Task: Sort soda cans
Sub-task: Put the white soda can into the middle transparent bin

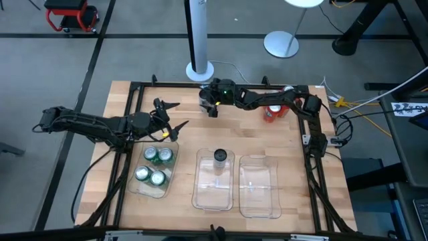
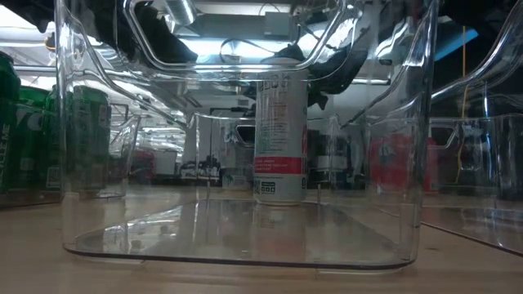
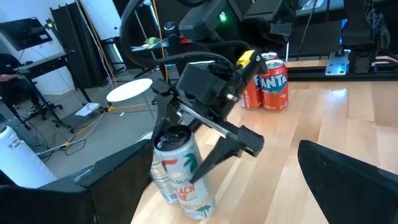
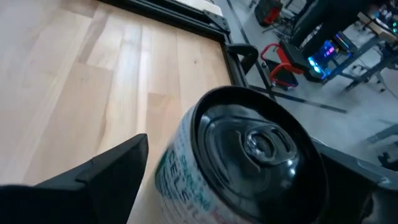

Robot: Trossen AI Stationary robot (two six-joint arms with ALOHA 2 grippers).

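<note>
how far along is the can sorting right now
Done: four green cans stand in the left tray, and one silver-grey can in the middle tray. In hand: the right end effector, open, straddles another silver-grey can near the table's far edge. Left: the red Fanta cans at the back; the right tray holds nothing. The left end effector waits open.

There were four green cans point(image 1: 153, 165), two silver cans point(image 1: 220, 156), two red cans point(image 1: 273, 112) and three clear trays point(image 1: 260, 194).
</note>
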